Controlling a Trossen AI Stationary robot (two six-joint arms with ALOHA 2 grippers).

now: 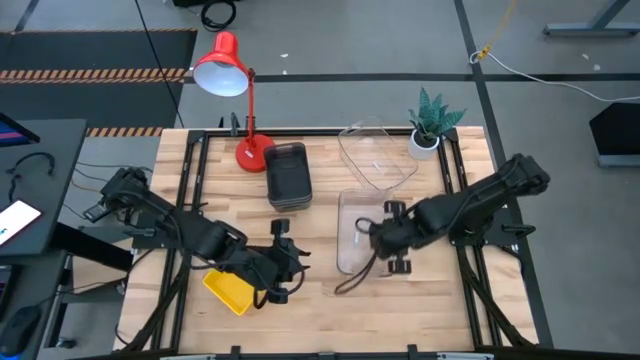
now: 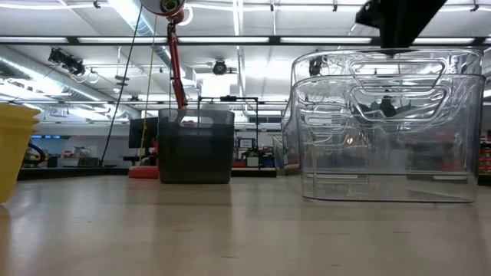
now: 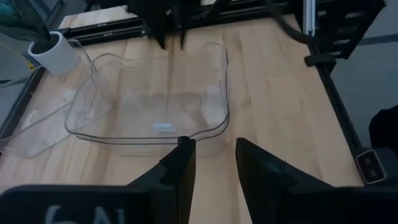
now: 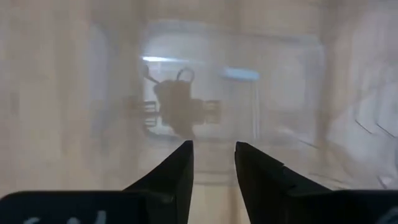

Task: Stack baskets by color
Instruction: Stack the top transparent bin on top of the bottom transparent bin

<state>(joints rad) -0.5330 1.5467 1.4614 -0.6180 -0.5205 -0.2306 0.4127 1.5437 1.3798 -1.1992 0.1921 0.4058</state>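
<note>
Hanging with its fingers apart and holding nothing over the clear baskets point(image 1: 358, 232) nested near the table's point(image 1: 330, 315) middle, the right gripper point(image 1: 378, 237) looks finished there, while the left gripper point(image 1: 283, 268), also parted and empty, waits beside the yellow baskets point(image 1: 229, 289) near the front edge.

no legible text, label or number on any object; markings too blurred

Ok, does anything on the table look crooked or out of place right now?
Yes. The clear basket near the potted plant sits skewed, turned at an angle to the table edges and apart from the clear stack under the right claw. The grey stack looks tidy, but the yellow baskets sit at an angle too.
</note>
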